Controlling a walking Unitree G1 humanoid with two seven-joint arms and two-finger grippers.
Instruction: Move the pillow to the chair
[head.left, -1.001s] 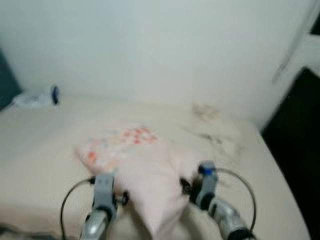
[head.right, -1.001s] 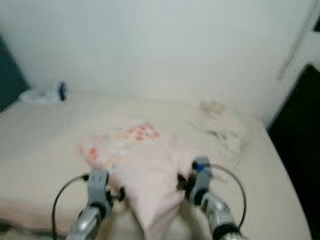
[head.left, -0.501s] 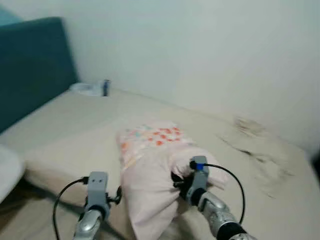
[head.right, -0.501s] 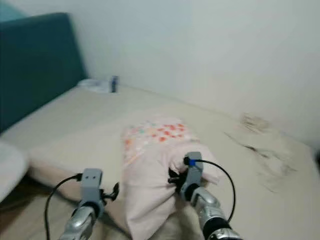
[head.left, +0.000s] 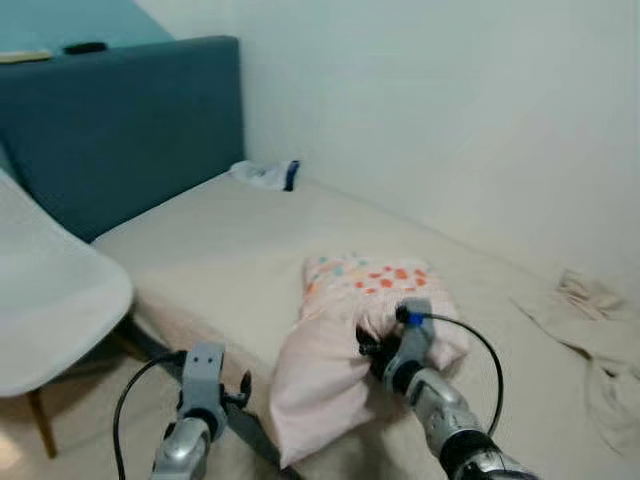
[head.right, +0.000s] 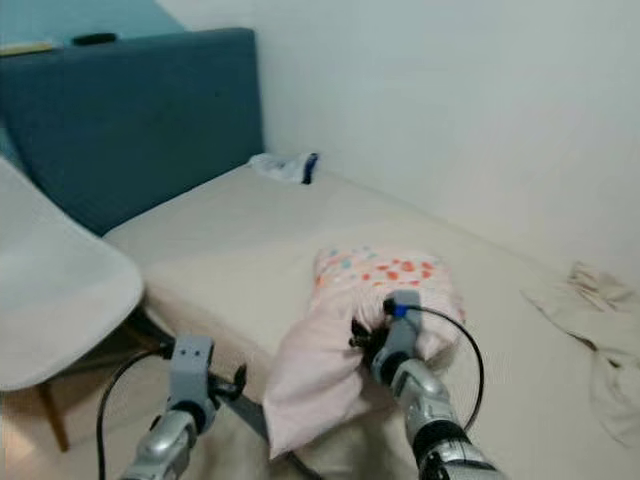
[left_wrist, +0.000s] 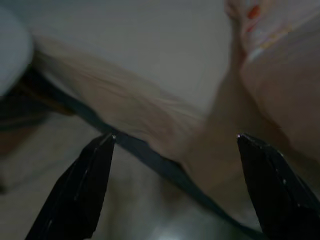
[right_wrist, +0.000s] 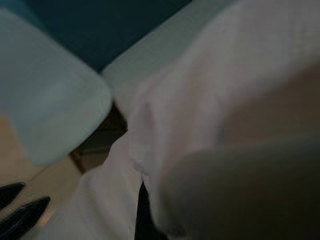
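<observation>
1. Pillow (head.left: 345, 340) in pale pink, with orange dots at its far end, hangs half over the near edge of the bed (head.left: 220, 250); our right gripper (head.left: 368, 352) is clamped into its fabric.
2. Our left gripper (left_wrist: 175, 145) hangs beside the pillow's low corner, fingers spread wide and holding nothing.
3. We see the white chair (head.left: 50, 300) to the left, near the bed.

We see the pale pink pillow (head.left: 335, 365), dotted red and orange at one end, drooping over the bed's edge. Our white chair (head.left: 45, 300) stands near it, apart.
</observation>
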